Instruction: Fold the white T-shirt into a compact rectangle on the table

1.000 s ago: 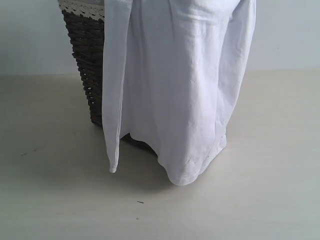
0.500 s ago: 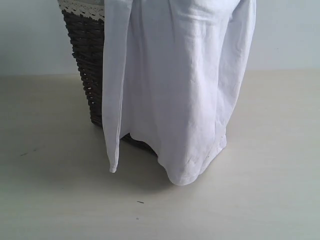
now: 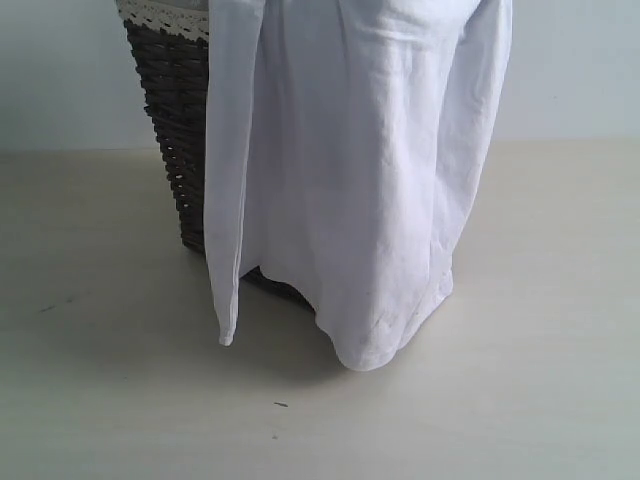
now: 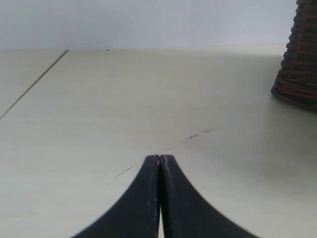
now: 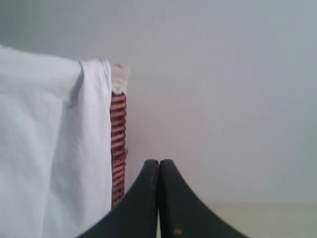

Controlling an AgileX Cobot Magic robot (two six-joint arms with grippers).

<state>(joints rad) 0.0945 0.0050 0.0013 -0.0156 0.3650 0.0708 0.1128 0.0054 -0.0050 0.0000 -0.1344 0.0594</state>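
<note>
In the outside view you see the soft white cotton T-shirt (image 3: 350,200) draped over the tall dark brown woven basket (image 3: 175,130). Its low end reaches down to the flat pale beige table (image 3: 100,400), well in from the back edge. Left wrist view: your black left gripper (image 4: 159,159) is pinched tight, holding nothing, over the table. Right wrist view: your black right gripper (image 5: 159,162) is pinched tight too, near the T-shirt

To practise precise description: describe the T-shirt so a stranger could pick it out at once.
On the pale table stands a dark wicker basket with a lace rim. Draped over its near side, hanging down towards the tabletop, is the T-shirt. It alone is a big sheet of plain white cloth, hiding most of the basket.
</note>
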